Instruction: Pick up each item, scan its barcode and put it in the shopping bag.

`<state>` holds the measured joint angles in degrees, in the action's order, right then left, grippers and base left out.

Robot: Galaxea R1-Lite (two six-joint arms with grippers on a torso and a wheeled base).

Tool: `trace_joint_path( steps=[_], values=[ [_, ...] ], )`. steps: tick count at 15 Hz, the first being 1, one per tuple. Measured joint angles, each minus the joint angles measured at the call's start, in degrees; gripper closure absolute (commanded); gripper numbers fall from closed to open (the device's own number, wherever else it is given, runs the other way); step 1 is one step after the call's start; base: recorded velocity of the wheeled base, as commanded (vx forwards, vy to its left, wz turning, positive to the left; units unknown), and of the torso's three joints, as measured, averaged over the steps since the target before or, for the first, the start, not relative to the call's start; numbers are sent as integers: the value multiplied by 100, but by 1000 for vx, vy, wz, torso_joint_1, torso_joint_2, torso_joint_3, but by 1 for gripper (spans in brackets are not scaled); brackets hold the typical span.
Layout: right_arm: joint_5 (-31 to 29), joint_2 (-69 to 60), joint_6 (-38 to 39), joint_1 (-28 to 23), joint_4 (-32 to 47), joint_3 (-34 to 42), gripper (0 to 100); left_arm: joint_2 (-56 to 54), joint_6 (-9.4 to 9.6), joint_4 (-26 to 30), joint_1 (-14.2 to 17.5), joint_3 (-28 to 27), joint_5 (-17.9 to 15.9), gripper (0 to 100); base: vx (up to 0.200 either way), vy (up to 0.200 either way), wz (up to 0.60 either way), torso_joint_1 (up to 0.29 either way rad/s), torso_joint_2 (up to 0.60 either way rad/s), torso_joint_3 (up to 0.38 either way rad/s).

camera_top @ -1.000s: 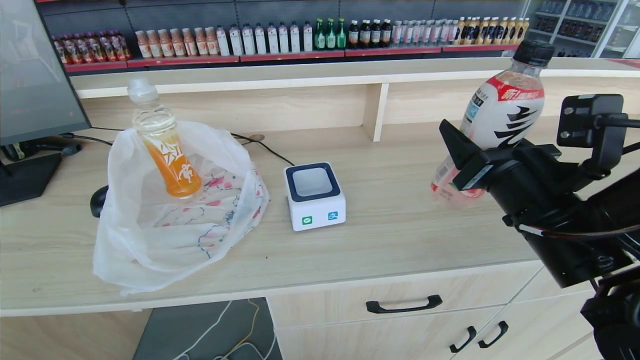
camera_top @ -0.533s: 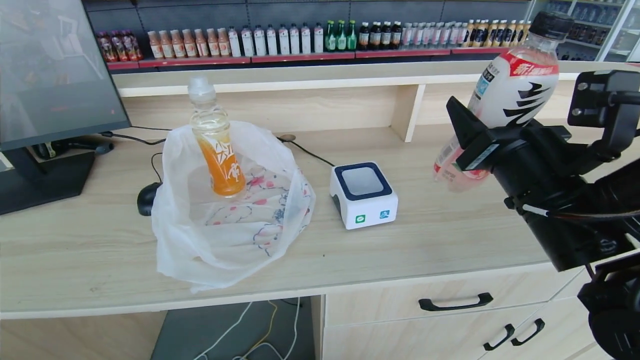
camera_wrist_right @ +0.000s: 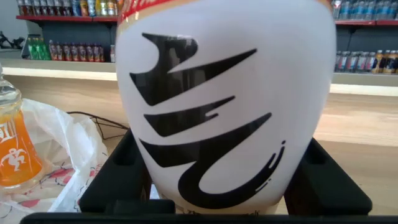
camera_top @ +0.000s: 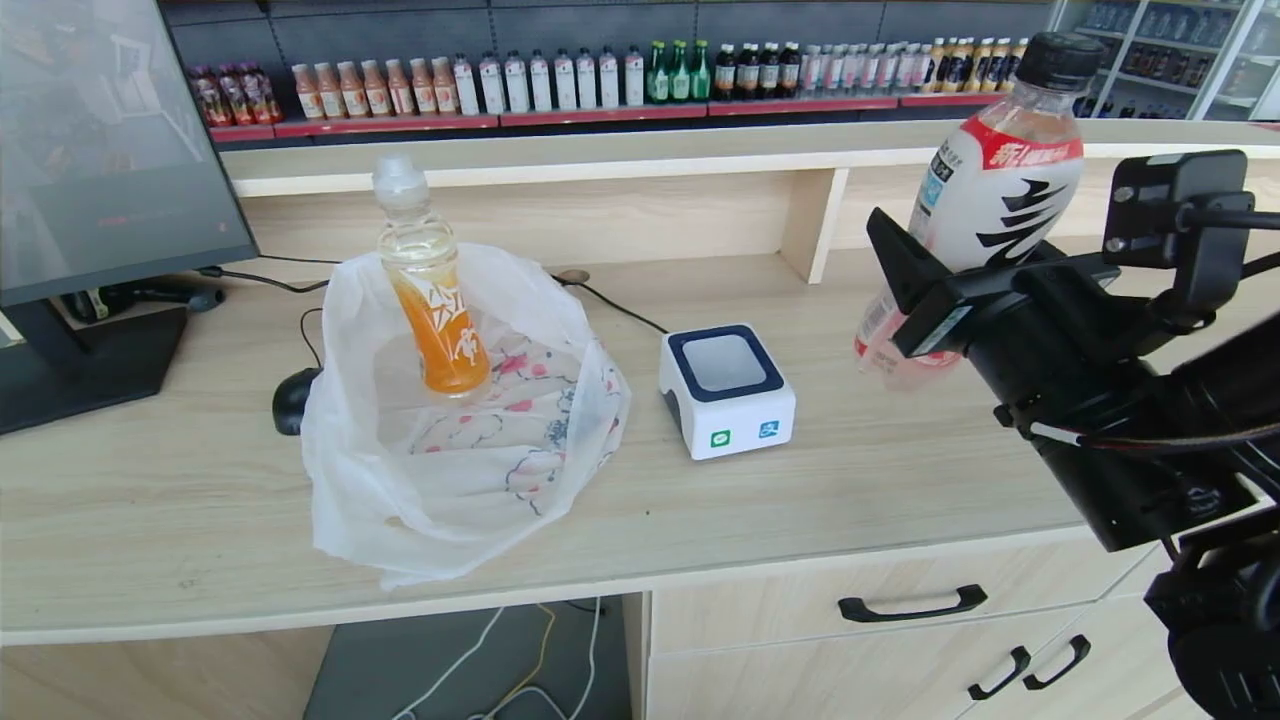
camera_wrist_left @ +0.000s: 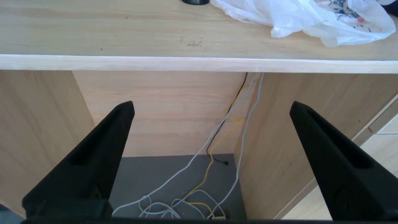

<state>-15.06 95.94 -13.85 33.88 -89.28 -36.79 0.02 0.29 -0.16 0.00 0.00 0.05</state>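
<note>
White bottle (camera_top: 1000,190) clamped in right pincer (camera_top: 975,278) above counter (camera_top: 850,480), left pincer (camera_wrist_left: 211,109) spread wide, empty

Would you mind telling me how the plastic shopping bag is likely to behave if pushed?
The shopping bag looks thin and crumpled, so it will probably fold rather than resist. It seems light, so it may slide on the smooth counter. The orange drink bottle standing inside likely anchors it, though a shove might tip it.
</note>
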Motion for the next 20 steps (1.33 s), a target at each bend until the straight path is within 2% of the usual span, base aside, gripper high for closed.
trace_joint_path(
  steps=[3,8,10,13,17,20],
  values=[
    [52,6,-492,21,594,-243,100,0,0,-2,0,0,0,0,0,0,0,0,0,0],
    [167,98,-1607,107,1993,-1599,100,0,0,0,0,0,0,0,0,0,0,0,0,0],
    [204,152,-2050,330,2398,-2007,100,0,0,0,0,0,0,0,0,0,0,0,0,0],
    [969,332,-2920,578,2636,-2411,100,0,0,2,0,0,-2,0,0,0,0,0,0,0],
    [1773,596,-3805,612,2800,-2588,100,0,0,0,0,0,-2,0,0,0,0,0,0,0],
    [2031,885,-4201,619,2805,-2773,100,0,2,0,0,0,0,0,0,0,0,0,0,0]
  ],
)
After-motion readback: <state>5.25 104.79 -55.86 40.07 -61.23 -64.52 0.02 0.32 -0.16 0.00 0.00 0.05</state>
